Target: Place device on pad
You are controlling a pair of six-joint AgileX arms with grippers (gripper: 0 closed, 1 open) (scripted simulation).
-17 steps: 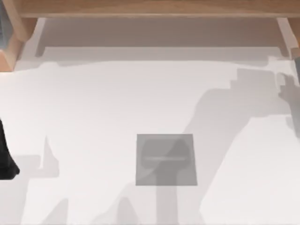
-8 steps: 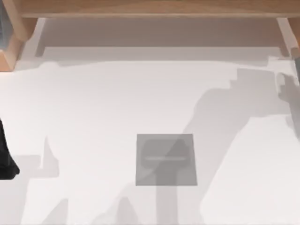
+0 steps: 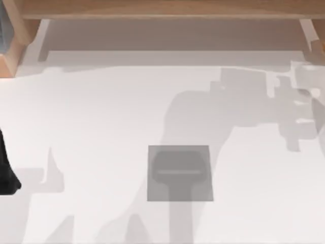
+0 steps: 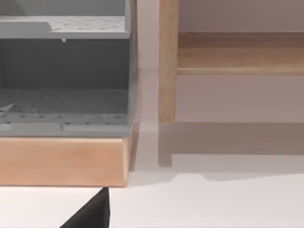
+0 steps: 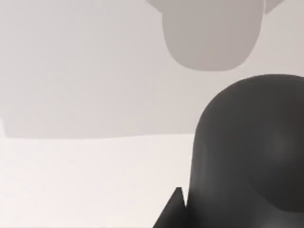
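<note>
The device (image 3: 178, 172) is not on the pad (image 3: 203, 192). The left arm (image 3: 6, 170) sits parked far left; its grip I cannot tell.

Our left arm (image 3: 6, 170): plain matte black, a tapering slab with an angled lower corner, at the top view's left edge. No cables, screws or markings that we can make out. Left wrist view: a black wedge-shaped piece (image 4: 90, 216) with straight edges. Right wrist view: a smooth dark grey domed housing (image 5: 249, 152) with a soft highlight, plus a small black pointed tip (image 5: 175, 209) just beside it.
</note>
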